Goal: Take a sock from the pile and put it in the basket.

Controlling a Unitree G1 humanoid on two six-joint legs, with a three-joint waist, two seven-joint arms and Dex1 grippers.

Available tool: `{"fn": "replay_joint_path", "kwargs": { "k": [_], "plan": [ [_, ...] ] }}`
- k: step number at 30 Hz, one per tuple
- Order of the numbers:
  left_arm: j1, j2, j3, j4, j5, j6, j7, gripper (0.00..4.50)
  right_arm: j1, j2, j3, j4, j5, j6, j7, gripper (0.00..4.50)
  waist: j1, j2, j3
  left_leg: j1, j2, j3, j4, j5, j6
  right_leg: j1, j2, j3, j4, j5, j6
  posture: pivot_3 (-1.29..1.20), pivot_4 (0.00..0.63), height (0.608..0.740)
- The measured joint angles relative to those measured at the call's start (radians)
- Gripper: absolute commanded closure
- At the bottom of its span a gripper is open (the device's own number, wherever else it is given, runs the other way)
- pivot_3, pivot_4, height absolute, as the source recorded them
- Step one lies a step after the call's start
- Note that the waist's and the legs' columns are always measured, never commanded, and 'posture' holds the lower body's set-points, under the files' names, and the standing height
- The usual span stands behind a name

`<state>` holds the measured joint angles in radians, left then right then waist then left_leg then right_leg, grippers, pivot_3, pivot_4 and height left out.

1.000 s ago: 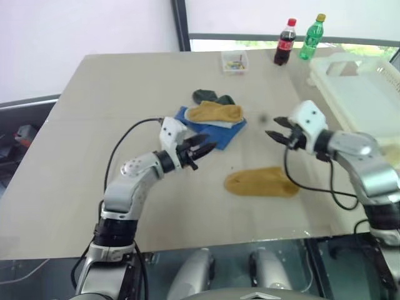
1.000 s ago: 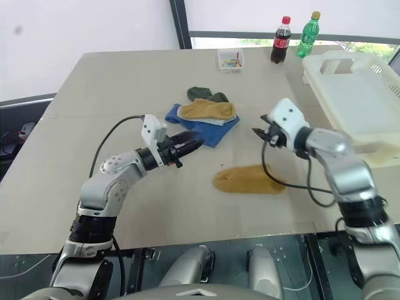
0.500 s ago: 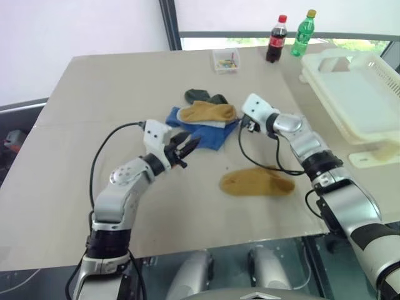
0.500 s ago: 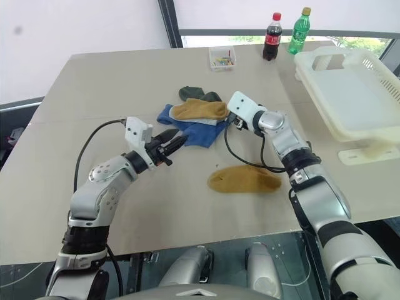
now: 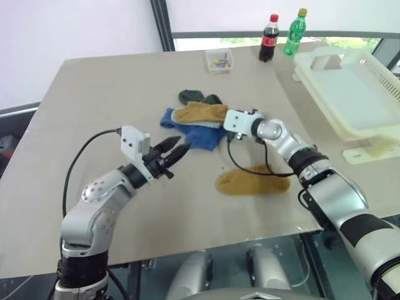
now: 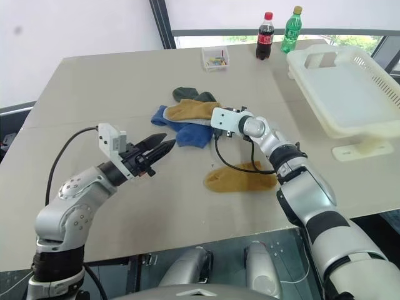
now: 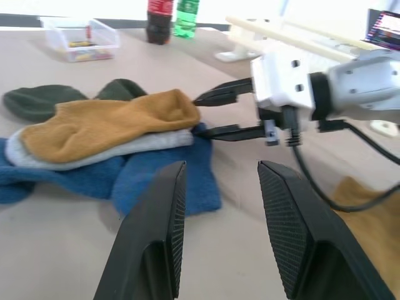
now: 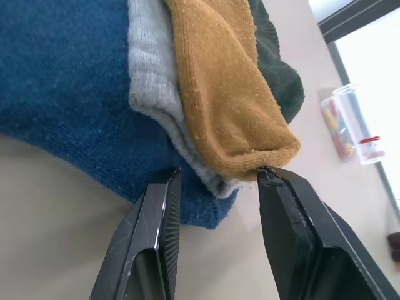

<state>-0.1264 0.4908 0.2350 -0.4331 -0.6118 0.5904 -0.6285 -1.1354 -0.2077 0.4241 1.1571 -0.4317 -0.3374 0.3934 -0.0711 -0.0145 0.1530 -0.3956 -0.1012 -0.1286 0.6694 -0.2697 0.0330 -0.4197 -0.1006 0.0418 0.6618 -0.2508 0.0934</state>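
- Since a second ago our right gripper (image 6: 210,125) has swung across from open bench toward the pile (image 5: 197,119); its fingers now stand released at the pile's right end, straddling the ends of the top socks without clenching.
- We read this as the approach finished and the grasp not yet made: closing here should pinch the mustard sock (image 8: 228,94), likely with the grey sock (image 8: 164,106) under it.
- Our left gripper (image 5: 173,152) has drawn back from the pile over the same second; its fingers are parted and hold nothing, so it looks to be leaving the pick to the right arm.
- The basket (image 5: 350,94) sits well apart from the pile, at the bench's far right edge, with no sock in it that we can see. A second mustard sock (image 5: 253,182) lies alone on the bench (image 5: 94,94), near the pile on our side.
- The right wrist view shows what the eye views do not: one fingertip (image 8: 270,177) touches the mustard toe, the other (image 8: 169,181) lies against the blue sock (image 8: 69,81), with the grey edge between them.
- The left wrist view shows the right gripper side-on, one finger above the other at the toe end.
- Beyond the pile stand a clear box (image 5: 219,60), a cola bottle (image 5: 269,37) and a green bottle (image 5: 294,31).
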Motion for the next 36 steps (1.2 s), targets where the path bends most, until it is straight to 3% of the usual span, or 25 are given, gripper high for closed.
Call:
{"fn": "replay_joint_path", "kwargs": {
  "k": [11, 14, 16, 17, 29, 36],
  "plan": [
    [0.03, 0.02, 0.03, -0.007, -0.021, -0.032, -0.025, 2.56, -0.001, 0.003, 0.0, 0.001, -0.037, -0.037, -0.032, 2.52, 0.001, 0.0, 0.0, 0.0, 0.0, 0.0, 0.0, 0.0, 0.0, 0.0, 0.0, 0.0, 0.0, 0.0, 0.0, 0.0, 0.15, 0.74],
    [0.034, 0.022, 0.031, -0.01, -0.025, -0.032, -0.026, 2.52, -0.008, 0.012, 0.0, 0.018, -0.04, -0.038, -0.039, 3.35, 0.0, 0.0, 0.0, 0.0, 0.0, 0.0, 0.0, 0.0, 0.0, 0.0, 0.001, 0.0, 0.0, 0.0, 0.0, 0.0, 0.15, 0.74],
    [0.052, 0.03, 0.034, -0.027, -0.046, -0.032, -0.031, 2.52, -0.012, 0.016, 0.0, 0.03, -0.045, -0.038, -0.047, 4.37, -0.001, 0.0, 0.0, 0.0, 0.0, 0.0, 0.0, 0.0, 0.0, 0.0, 0.001, 0.001, 0.0, 0.0, 0.0, 0.0, 0.15, 0.74],
    [0.059, 0.034, 0.041, -0.032, -0.062, -0.032, -0.037, 2.52, -0.012, 0.018, 0.0, 0.034, -0.048, -0.039, -0.05, 4.45, 0.0, 0.0, 0.0, 0.0, 0.0, 0.0, 0.0, 0.0, 0.0, 0.0, 0.001, 0.001, 0.0, 0.0, 0.0, 0.0, 0.15, 0.74],
    [0.264, 0.158, 0.255, -0.079, -0.213, -0.038, -0.166, 2.52, -0.013, 0.004, -0.001, 0.025, -0.051, -0.068, -0.025, 4.45, -0.001, 0.004, 0.002, 0.001, 0.001, 0.001, -0.001, 0.0, 0.0, 0.0, 0.001, 0.001, 0.0, 0.0, 0.0, 0.0, 0.15, 0.74],
    [0.358, 0.177, 0.323, -0.086, -0.215, -0.081, -0.222, 2.52, 0.045, -0.079, -0.011, -0.175, -0.011, -0.1, 0.109, 4.45, 0.005, 0.005, 0.003, 0.001, 0.001, 0.0, -0.001, 0.0, 0.0, 0.0, 0.001, 0.001, -0.001, 0.0, 0.0, 0.0, 0.15, 0.74]
  ]
}}
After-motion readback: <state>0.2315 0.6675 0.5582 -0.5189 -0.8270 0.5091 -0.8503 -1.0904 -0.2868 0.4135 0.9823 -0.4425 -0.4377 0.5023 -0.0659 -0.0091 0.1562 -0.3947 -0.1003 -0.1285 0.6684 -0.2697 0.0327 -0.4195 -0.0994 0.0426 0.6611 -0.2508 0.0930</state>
